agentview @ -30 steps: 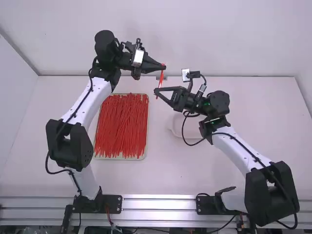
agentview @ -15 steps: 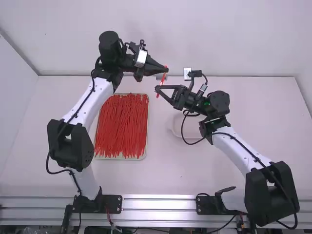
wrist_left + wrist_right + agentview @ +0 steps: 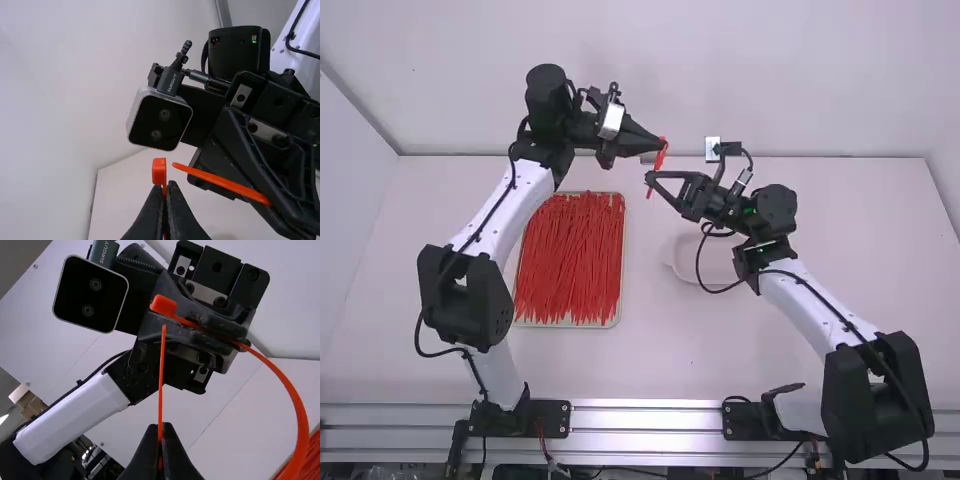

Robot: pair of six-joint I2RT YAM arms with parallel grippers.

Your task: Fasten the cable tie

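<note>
Tan tray [image 3: 622, 300] on the white desk [image 3: 880, 250] holds a packed layer of red spare ties [image 3: 570, 255]. Beyond it, raised off the desk, right hand [image 3: 650, 180] is clamped on the tail of the looped cable tie [image 3: 162, 370]. Left hand [image 3: 658, 148] is clamped just below its head.

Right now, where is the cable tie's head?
In the high view the cable tie's head sits at the tip of the left gripper, in the air past the far right corner of the tray; the right gripper holds its tail.
</note>
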